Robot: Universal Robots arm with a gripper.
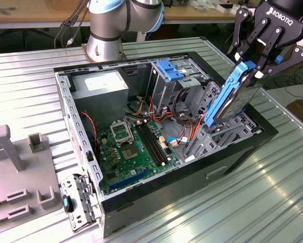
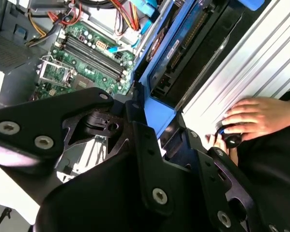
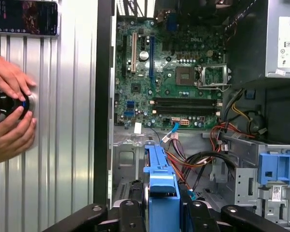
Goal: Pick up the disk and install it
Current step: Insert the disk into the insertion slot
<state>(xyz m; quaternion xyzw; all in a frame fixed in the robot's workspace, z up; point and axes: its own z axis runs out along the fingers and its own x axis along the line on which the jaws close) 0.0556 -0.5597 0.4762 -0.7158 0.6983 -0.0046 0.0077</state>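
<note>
Gripping the disk by its upper end, pincer clamped, tilted above the computer case

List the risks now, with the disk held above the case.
The disk hangs tilted in the hand; its lower corner may catch the drive bay rim. The red and orange cables lie close beside that bay and could get pinched or snagged.
</note>
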